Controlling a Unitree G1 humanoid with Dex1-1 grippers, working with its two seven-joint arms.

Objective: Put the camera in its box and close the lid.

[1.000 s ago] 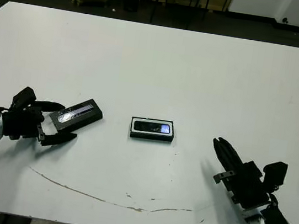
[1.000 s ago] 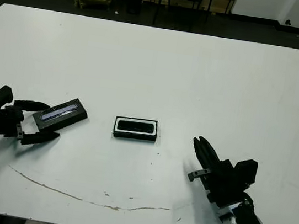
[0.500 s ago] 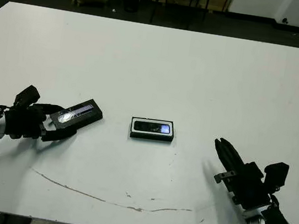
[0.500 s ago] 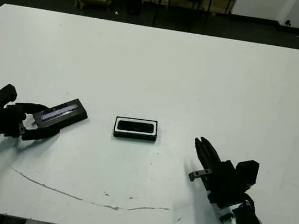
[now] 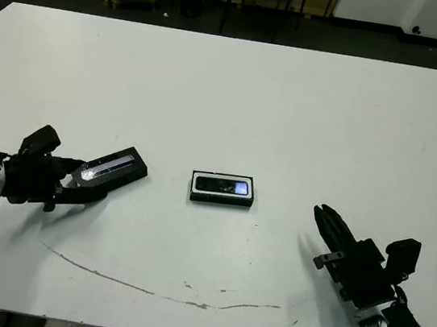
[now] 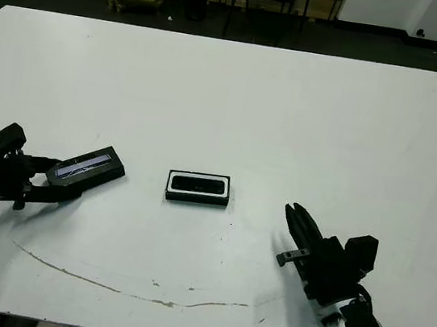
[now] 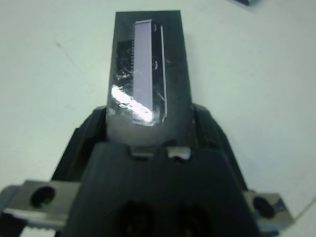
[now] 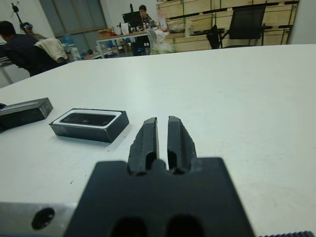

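White table (image 5: 292, 101). We see left gripper (image 5: 65, 183) pinching lid (image 5: 112, 169); box (image 5: 223, 189) with camera (image 5: 227, 186) right of it, long axis left-right. Right gripper (image 8: 162, 136) pressed together, idle.

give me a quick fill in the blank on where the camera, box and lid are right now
1. The camera lies inside the ____.
2. The left gripper is closed on one end of the ____.
3. The box sits on the table with its top ____.
4. The right gripper holds ____, its jaws together.

Missing words: box; lid; uncovered; nothing
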